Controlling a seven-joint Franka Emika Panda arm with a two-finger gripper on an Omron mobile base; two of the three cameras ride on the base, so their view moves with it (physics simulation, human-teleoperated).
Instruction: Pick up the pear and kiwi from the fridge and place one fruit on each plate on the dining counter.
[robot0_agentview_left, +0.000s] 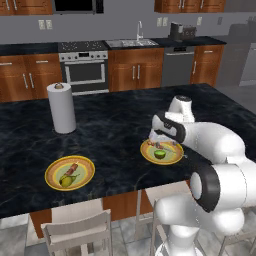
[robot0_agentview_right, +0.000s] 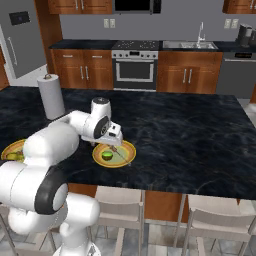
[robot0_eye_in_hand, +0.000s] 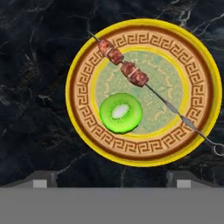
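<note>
Skewer (robot0_eye_in_hand: 175, 109) whole beside kiwi (robot0_eye_in_hand: 120, 112).

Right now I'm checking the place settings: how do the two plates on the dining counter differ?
The left plate holds the yellow-green pear; the right plate holds the bright green kiwi, cut face up. The left plate lies nearer the paper towel roll, while the open gripper hangs over the right plate. Both are round and yellow with patterned orange rims, and each carries a meat skewer.
</note>
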